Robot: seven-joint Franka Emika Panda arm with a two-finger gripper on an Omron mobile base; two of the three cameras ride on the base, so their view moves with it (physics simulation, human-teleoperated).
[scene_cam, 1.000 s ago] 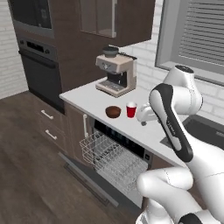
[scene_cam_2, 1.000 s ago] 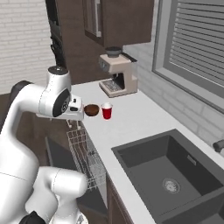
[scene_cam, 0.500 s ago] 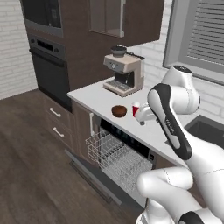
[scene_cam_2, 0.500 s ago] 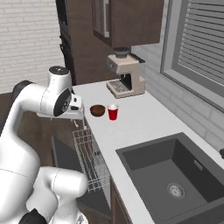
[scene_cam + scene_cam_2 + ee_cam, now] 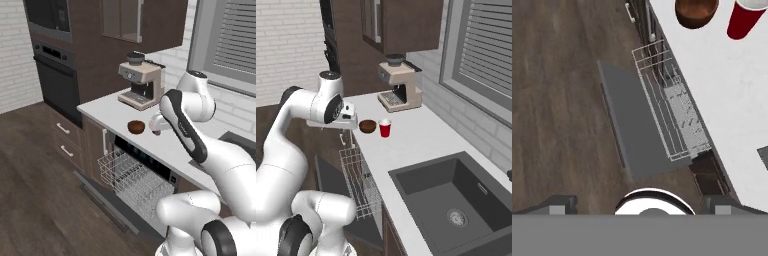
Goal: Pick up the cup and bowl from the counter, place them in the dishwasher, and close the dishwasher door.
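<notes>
The dark-brown bowl [image 5: 368, 126] and the red cup [image 5: 385, 128] stand side by side on the light counter [image 5: 421, 145], near its front edge. The hand view has the bowl [image 5: 696, 11] and cup [image 5: 747, 17] at its top edge. My gripper [image 5: 347, 131] hangs just left of the bowl, past the counter's edge, pointing down, open and holding nothing; its fingertips [image 5: 558, 202] stand wide apart. Below it the dishwasher door [image 5: 629, 125] lies folded down and the wire rack [image 5: 667, 110] is pulled out. In the left base view my arm covers most of the cup beside the bowl [image 5: 136, 127].
A beige coffee machine [image 5: 401, 86] stands at the back of the counter. A dark sink [image 5: 456, 200] is set into the counter to the right. A black wall oven [image 5: 55, 75] and brown drawers [image 5: 65, 137] lie left of the dishwasher. Wooden floor [image 5: 557, 100] surrounds the door.
The whole picture has shifted in both base views, so the base has turned slightly to the left. The arm has shifted slightly, the gripper stays open, and bowl and cup stand as before.
</notes>
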